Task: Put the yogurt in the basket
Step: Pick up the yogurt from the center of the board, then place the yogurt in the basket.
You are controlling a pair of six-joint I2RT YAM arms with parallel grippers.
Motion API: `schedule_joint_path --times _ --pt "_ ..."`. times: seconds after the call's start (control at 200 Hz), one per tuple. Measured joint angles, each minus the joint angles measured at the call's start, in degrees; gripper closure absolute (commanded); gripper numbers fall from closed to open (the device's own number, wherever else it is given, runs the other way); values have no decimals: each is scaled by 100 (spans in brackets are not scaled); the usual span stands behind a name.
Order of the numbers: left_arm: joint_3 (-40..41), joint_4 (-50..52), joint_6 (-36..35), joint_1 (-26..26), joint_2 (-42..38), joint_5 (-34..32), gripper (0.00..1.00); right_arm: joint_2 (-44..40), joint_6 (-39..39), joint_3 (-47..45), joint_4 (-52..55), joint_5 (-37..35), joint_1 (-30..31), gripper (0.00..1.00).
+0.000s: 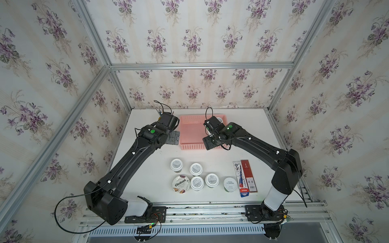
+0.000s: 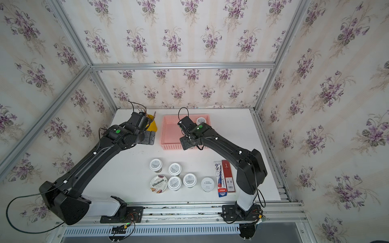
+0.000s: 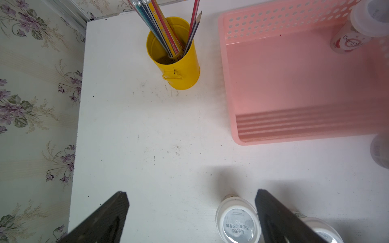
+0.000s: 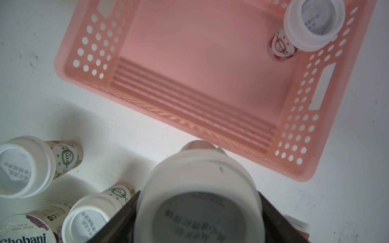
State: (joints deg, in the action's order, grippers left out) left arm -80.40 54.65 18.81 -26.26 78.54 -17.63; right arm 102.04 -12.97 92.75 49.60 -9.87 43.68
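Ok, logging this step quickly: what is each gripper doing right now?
Left gripper: open, holding nothing.
Right gripper: closed on a white-lidded yogurt cup.

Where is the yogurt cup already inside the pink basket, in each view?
Top view: yogurt cup in the far right corner of the pink basket.
Top view: yogurt cup, same corner.
Left wrist: cup, cut by the frame.
Right wrist: cup in basket corner, beyond the held cup.
Shared landmark: that basket.

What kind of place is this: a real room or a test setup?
Probably a robot test booth: wallpaper panels on an aluminium frame enclose a white table with two arms mounted in front.
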Motion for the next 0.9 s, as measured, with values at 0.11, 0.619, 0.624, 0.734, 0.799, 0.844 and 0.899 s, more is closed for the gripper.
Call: schedule_joint_path --times 0.11,0.619,0.624,0.734,0.799,0.844,0.899 --pt "0 -2 -4 0 0 -2 1 352 160 568 35 9 -175 21" --pt "-59 -13 -42 2 136 -20 1 1532 463 1241 -280 190 -1036 22" --pt "-59 -13 -42 2 136 -20 1 1532 463 1233 -289 192 -1038 22" --pt "-57 -37 -42 2 138 -22 1 1532 466 962 -463 315 -1132 22" --pt "-57 -52 -42 2 146 -22 1 1517 466 789 -564 343 -1182 22" --pt "-57 -59 -42 2 160 -22 1 1497 466 673 -638 393 -1187 22" --pt "-59 -87 -42 2 181 -20 1 1453 466 535 -737 468 -1198 22"
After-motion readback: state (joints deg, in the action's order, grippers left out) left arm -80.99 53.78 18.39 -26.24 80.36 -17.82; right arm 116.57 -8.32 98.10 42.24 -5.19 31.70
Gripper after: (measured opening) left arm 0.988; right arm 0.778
